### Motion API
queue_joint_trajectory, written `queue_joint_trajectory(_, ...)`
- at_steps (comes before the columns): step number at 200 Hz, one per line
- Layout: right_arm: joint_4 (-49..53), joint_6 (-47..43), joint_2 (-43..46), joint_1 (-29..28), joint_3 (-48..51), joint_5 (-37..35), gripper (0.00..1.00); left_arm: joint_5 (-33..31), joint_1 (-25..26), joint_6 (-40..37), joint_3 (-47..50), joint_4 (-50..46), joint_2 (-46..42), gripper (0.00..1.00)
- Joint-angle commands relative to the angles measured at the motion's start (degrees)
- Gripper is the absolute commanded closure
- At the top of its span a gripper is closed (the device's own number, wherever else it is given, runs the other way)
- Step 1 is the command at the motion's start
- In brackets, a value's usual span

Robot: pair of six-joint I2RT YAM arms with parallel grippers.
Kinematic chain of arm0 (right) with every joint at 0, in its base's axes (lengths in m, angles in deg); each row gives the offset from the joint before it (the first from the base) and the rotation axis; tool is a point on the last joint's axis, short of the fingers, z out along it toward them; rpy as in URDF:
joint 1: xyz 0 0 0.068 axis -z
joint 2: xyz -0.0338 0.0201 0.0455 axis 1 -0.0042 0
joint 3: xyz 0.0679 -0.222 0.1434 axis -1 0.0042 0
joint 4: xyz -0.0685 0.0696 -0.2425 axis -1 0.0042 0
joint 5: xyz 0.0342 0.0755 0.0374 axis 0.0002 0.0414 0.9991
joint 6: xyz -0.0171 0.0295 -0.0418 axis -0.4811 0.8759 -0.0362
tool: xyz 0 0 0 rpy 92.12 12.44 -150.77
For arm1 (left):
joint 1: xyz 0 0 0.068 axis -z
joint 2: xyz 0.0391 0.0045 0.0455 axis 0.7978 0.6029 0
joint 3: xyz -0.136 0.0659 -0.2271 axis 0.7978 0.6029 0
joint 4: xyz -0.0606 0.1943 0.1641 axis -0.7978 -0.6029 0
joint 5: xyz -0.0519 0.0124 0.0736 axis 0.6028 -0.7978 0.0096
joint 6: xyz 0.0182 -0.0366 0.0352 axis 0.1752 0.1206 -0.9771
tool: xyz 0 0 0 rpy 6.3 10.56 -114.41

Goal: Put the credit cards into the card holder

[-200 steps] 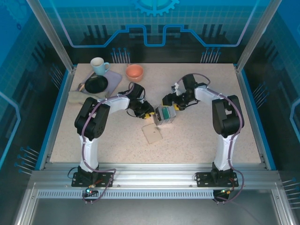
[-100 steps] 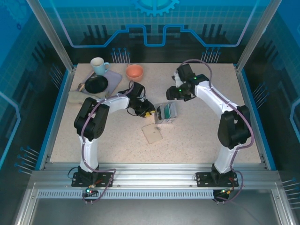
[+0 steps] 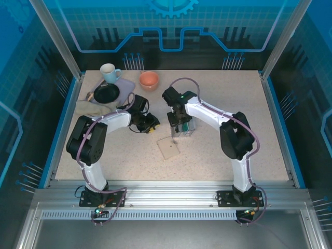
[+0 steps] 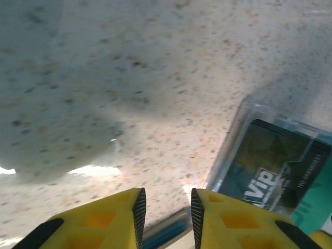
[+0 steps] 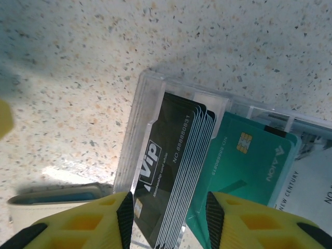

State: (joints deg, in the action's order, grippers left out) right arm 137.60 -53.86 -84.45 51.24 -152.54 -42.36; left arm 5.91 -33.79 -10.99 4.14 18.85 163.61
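left arm [image 3: 111, 120], right arm [image 3: 207, 111] — white links, black joints, purple cables | left claw [image 4: 167, 206], right claw [image 5: 168, 208] — yellow fingers

Both arms bend inward, wrists low. Left gripper [image 4: 166, 213] jaws stand narrowly apart, right gripper [image 5: 168, 220] jaws wider.

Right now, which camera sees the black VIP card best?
The right wrist view: the black card fronts a fanned stack in the clear box, its lettering readable. The left wrist view shows the card dimmer through the box wall. From the top view the box is tiny, cards indistinct.
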Motion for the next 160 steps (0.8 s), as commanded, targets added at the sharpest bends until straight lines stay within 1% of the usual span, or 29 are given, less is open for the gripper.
queue_joint_trajectory(1, 3.28, 1.78, -2.42, -1.42, -3.18, -3.32, 0.57, -1.67, -0.5, 1.69, 1.44, 1.18, -2.22, 0.67)
queue_joint_trajectory(27, 5.28, 2.9, -5.03, -1.77, -4.82, -5.92, 0.61, -2.09, -0.5, 1.77, 1.64, 0.96, -2.81, 0.67)
queue_joint_trajectory(41, 5.19, 3.59, -5.09, -2.04, -4.42, -7.6, 0.61, -2.09, -0.5, 1.94, 1.69, 1.08, -3.01, 0.67)
queue_joint_trajectory(58, 5.15, 4.11, -5.31, -2.17, -4.08, -9.11, 0.6, -1.96, -0.5, 1.96, 1.69, 1.14, -3.14, 0.67)
queue_joint_trajectory(106, 5.02, 3.41, -7.52, -2.23, -5.19, -8.17, 0.53, -1.86, -0.5, 2.3, 2.08, 1.43, -3.18, 0.66)
queue_joint_trajectory(137, 5.3, 3.12, -9.33, -2.26, -6.07, -8.5, 0.53, -1.63, -0.48, 2.58, 2.38, 1.83, -3.21, 0.66)
queue_joint_trajectory(160, 6.44, 3.2, -9.92, -2.51, -7.04, -11.3, 0.53, -1.65, -0.5, 2.57, 2.5, 1.75, -3.26, 0.66)
